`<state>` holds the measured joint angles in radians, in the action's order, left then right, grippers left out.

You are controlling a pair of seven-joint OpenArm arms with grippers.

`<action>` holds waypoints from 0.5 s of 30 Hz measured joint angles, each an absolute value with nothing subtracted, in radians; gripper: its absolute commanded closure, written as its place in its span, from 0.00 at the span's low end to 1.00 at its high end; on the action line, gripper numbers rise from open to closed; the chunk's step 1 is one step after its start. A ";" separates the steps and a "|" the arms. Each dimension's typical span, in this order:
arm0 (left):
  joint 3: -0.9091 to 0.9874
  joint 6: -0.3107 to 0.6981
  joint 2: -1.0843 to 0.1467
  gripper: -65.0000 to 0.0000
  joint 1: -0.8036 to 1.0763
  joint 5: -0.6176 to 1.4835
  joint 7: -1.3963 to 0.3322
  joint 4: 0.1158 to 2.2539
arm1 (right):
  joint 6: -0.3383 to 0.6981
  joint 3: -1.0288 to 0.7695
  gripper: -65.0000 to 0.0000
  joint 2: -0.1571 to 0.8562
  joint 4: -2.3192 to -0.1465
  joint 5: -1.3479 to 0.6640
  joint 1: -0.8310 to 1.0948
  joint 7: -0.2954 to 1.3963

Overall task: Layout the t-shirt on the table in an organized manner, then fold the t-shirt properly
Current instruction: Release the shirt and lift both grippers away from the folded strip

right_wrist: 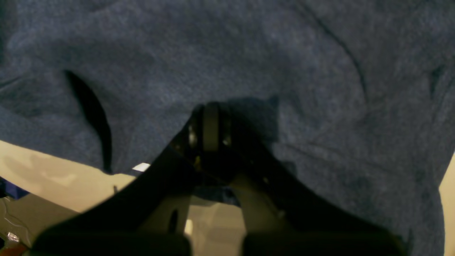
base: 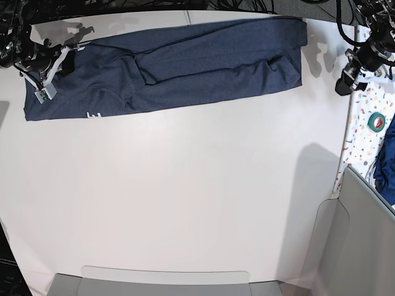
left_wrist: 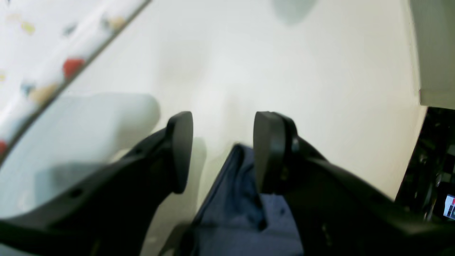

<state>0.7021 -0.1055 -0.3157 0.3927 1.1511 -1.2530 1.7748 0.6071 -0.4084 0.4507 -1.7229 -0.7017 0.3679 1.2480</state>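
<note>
The navy t-shirt (base: 185,65), folded into a long band, lies along the far edge of the white table (base: 185,185). A bit of white lettering shows at its near left edge. My right gripper (base: 65,60) is at the shirt's left end. In the right wrist view its jaws (right_wrist: 210,122) are shut, with the t-shirt (right_wrist: 320,89) lying below them. My left gripper (base: 342,83) hovers off the shirt's right end. There it stands open (left_wrist: 224,153) above the table (left_wrist: 320,89), with a corner of the t-shirt (left_wrist: 234,202) below its fingers.
A speckled strip (base: 364,123) borders the table on the right and carries a green tape roll (base: 377,121). Beyond it lies other blue cloth (base: 389,160). Grey panels stand at the near edge (base: 166,280) and the near right (base: 364,234).
</note>
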 measured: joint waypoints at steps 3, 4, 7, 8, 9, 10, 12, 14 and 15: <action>0.702 0.043 -0.316 0.54 0.391 1.159 -1.308 1.774 | 0.606 -0.410 1.00 0.444 -1.727 -0.698 0.368 1.248; 0.704 0.069 -0.316 0.54 0.391 1.159 -1.309 1.774 | 0.606 -0.410 1.00 0.442 -1.727 -0.698 0.368 1.248; 0.707 0.137 -0.319 0.54 0.427 1.167 -1.309 1.730 | 0.606 -0.416 1.00 0.427 -1.730 -0.689 0.368 1.246; 0.707 0.154 -0.319 0.54 0.444 1.163 -1.312 1.708 | 0.606 -0.416 1.00 0.428 -1.730 -0.686 0.368 1.248; 0.707 0.159 -0.316 0.54 0.462 1.158 -1.311 1.686 | 0.606 -0.416 1.00 0.428 -1.730 -0.687 0.365 1.252; 0.706 0.174 -0.313 0.54 0.475 1.153 -1.314 1.662 | 0.606 -0.416 1.00 0.428 -1.730 -0.687 0.363 1.254; 0.706 0.220 -0.309 0.54 0.491 1.151 -1.322 1.626 | 0.606 -0.416 1.00 0.427 -1.730 -0.687 0.362 1.255; 0.702 0.268 -0.309 0.54 0.502 1.164 -1.316 1.602 | 0.606 -0.416 1.00 0.426 -1.730 -0.686 0.363 1.255; 0.702 0.281 -0.311 0.54 0.506 1.171 -1.315 1.592 | 0.606 -0.416 1.00 0.426 -1.730 -0.686 0.362 1.256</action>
<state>0.7025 0.2806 -0.3111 0.5060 1.1709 -1.3148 1.5917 0.6064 -0.4156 0.4263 -1.7298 -0.6865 0.3622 1.2560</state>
